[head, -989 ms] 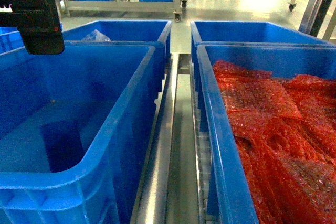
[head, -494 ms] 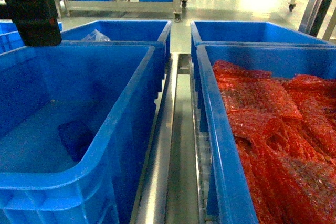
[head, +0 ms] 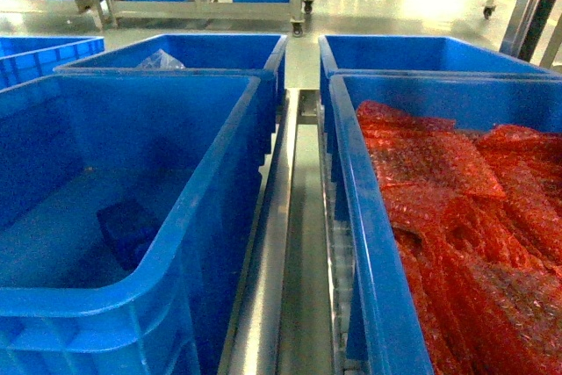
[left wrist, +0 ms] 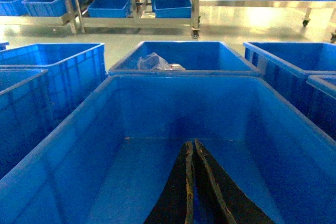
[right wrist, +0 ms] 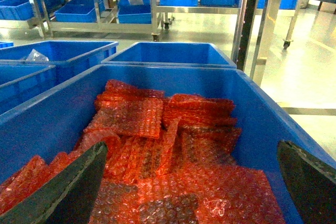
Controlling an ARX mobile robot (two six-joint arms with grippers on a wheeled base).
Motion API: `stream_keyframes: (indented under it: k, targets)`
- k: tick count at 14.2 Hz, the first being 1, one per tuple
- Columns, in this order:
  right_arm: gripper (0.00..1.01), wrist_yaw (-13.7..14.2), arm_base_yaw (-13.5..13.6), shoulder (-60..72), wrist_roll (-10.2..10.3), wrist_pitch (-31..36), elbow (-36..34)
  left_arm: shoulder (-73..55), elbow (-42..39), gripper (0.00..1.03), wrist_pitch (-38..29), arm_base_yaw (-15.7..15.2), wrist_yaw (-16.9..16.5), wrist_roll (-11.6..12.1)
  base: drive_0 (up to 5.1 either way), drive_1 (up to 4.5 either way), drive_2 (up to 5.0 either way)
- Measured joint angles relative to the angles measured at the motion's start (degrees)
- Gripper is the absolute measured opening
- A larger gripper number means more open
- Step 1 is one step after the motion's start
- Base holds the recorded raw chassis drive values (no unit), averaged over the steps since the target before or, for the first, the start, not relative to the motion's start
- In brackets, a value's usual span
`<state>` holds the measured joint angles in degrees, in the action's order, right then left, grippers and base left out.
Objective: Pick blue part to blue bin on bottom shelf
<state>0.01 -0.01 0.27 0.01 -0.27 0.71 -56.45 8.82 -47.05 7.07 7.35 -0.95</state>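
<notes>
So the small dark-blue squarish flat part [head: 128,227] is lying on the floor of the big deep bright-blue plastic bin [head: 215,173], toward its near side, nothing touching it. The bin is sitting on the left side of the silver steel bottom shelf [head: 290,243], just beside the centre rail. The left claw [left wrist: 191,182] is hanging over the bin with its two black fingers pressed together, holding nothing. The right claw [right wrist: 191,182] is hovering spread wide over the red bubble-wrap bags [right wrist: 157,150] in the neighbouring blue tote [head: 364,243]

L gripper [left wrist: 191,182] fingers together, over blue bin [left wrist: 79,145] interior.
</notes>
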Motion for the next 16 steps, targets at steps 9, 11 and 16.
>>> stream_keyframes:
  k: [9,11,16]
  targets:
    - [0.98,0.00,0.00,0.00,0.00,0.00,0.00,24.59,-8.20,0.02,15.69,-6.97,-7.34,0.09,0.0,0.00,0.0]
    - [0.98,0.00,0.00,0.00,0.00,0.00,0.00,29.51,-8.20,0.02,20.59,-6.97,-7.34,0.09,0.0,0.00,0.0]
    - [0.98,0.00,0.00,0.00,0.00,0.00,0.00,39.63,-8.22,0.02,30.08,-6.97,-7.34,0.09,0.0,0.00,0.0]
